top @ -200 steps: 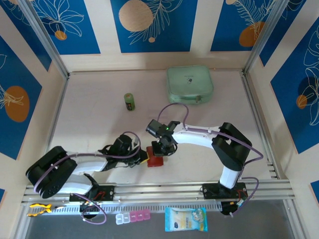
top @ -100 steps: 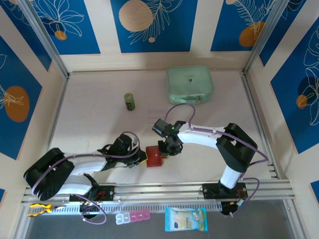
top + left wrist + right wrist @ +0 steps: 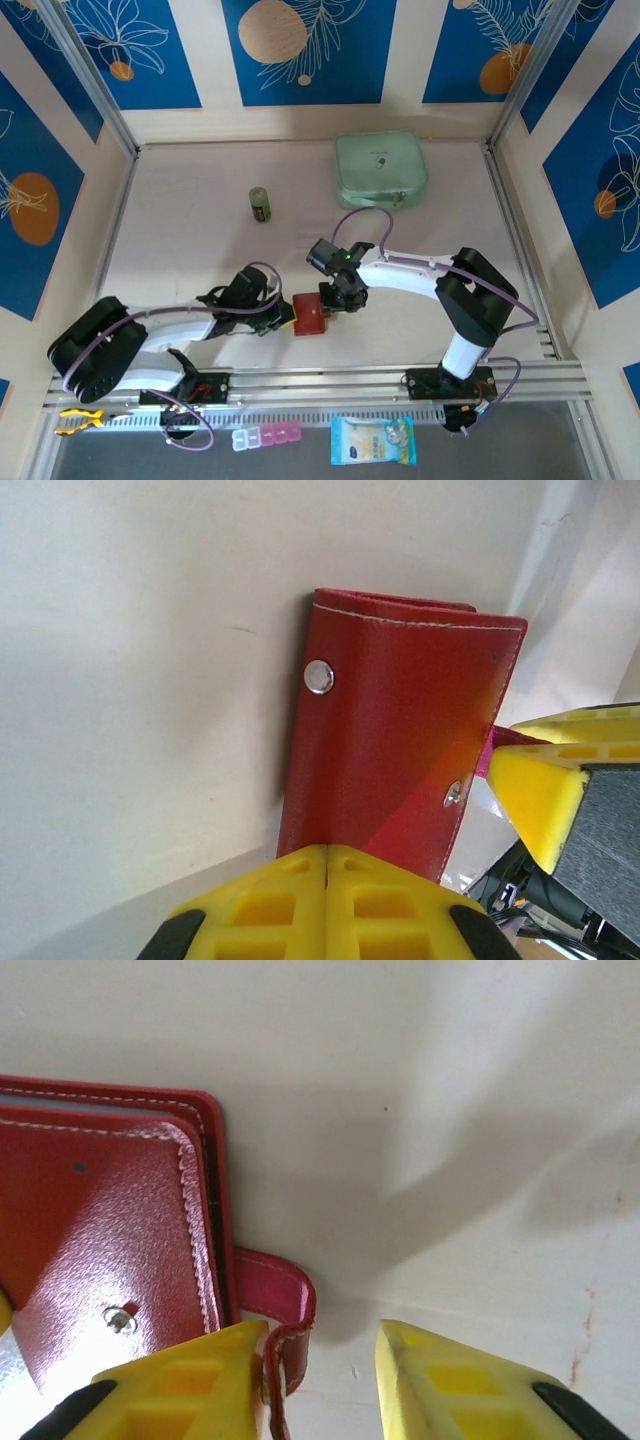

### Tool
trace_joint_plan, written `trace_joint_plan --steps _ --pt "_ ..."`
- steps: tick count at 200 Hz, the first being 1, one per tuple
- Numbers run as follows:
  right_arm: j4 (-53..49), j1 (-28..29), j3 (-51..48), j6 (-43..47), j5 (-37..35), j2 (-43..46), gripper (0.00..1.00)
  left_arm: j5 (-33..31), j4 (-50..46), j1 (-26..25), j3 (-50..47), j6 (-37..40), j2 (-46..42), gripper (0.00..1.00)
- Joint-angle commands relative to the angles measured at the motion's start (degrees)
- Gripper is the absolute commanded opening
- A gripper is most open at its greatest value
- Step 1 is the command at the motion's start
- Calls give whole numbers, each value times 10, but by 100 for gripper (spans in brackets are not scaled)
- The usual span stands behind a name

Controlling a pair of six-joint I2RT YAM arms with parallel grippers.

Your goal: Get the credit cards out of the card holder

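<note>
Little writing can be read. The soft square mint green zip case (image 3: pixel 381 170), at about 1 o'clock on the pale surface (image 3: pixel 200 260), bears a small dark mark at its centre that is too small to make out. The label on the small green cylinder (image 3: pixel 260 204) at 11 o'clock is just as illegible, and the print on the blue and white packet (image 3: pixel 372 440) below the rail at 6 o'clock is a blur. The small red folding card holder (image 3: pixel 310 313) lies flat at about 6 o'clock on the surface. It is folded, so its cover hides whatever is inside, and in the left wrist view its near edge is cut off behind the yellow fingers. A silver snap stud (image 3: pixel 319 676) shows on the cover. The left hand (image 3: pixel 286 317) meets the card holder from 9 o'clock with its pads pressed together; whether they pinch the cover's edge I cannot tell. The right hand (image 3: pixel 336 299) stands at the 3 o'clock edge, narrowly parted, with the curled red tab (image 3: pixel 287 1305) against the inner face of one finger and clear of the other. Against a second ago, the right arm's wrist has shifted toward 3 o'clock, off the top of the card holder, which has barely moved.
</note>
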State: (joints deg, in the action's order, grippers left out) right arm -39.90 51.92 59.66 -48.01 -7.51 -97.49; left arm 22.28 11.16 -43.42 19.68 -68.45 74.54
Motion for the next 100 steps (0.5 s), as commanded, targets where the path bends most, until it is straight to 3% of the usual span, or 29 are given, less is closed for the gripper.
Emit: trace_joint_plan --steps 1,100 --pt "3 -4 9 3 9 -17 30 4 -47 -5 8 17 -11 0" --pt "30 -6 5 13 26 -30 13 -6 -66 -5 15 16 -33 6"
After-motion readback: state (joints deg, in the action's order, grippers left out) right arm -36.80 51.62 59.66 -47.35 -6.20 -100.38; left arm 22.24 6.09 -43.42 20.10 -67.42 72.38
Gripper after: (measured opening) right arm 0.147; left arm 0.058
